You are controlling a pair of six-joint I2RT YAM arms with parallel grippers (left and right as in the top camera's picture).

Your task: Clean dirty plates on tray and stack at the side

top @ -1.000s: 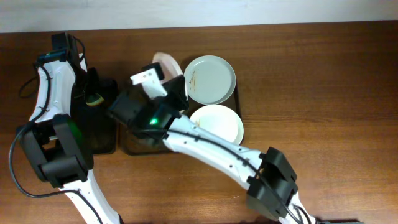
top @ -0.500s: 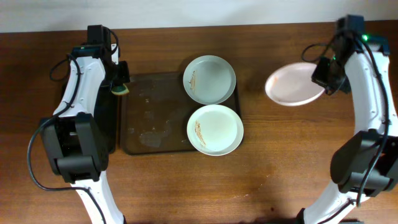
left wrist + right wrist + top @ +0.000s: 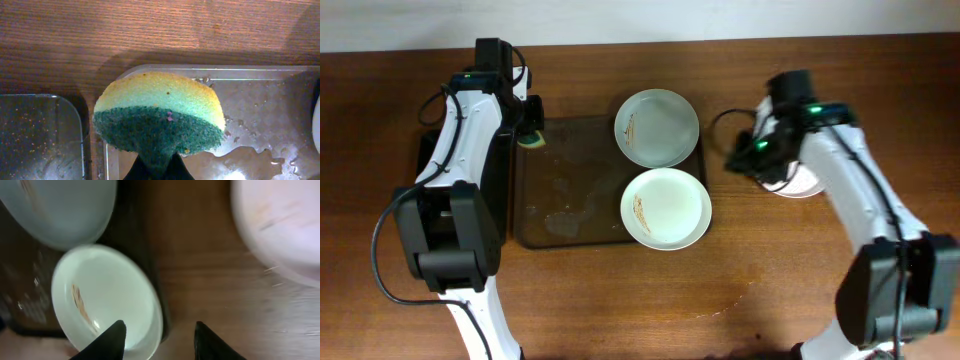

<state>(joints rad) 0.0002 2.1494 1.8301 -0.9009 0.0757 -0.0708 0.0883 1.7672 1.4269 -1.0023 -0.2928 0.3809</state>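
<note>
The brown tray holds two plates at its right end. The far plate and the near plate each carry a brown-orange smear. A third, pinkish-white plate lies on the table right of the tray, partly hidden under my right arm; it also shows in the right wrist view. My right gripper is open and empty, and its fingers are above the bare table between the tray and the pinkish-white plate. My left gripper is shut on a yellow-green sponge above the tray's far left corner.
A narrow black tray stands left of the brown tray, and its corner shows in the left wrist view. Water drops lie on the brown tray's bare left part. Bare wooden table lies to the right and in front.
My right gripper has let go of the pinkish plate on the table at the right and moved left toward the tray. My left gripper with the sponge has shifted slightly right.
</note>
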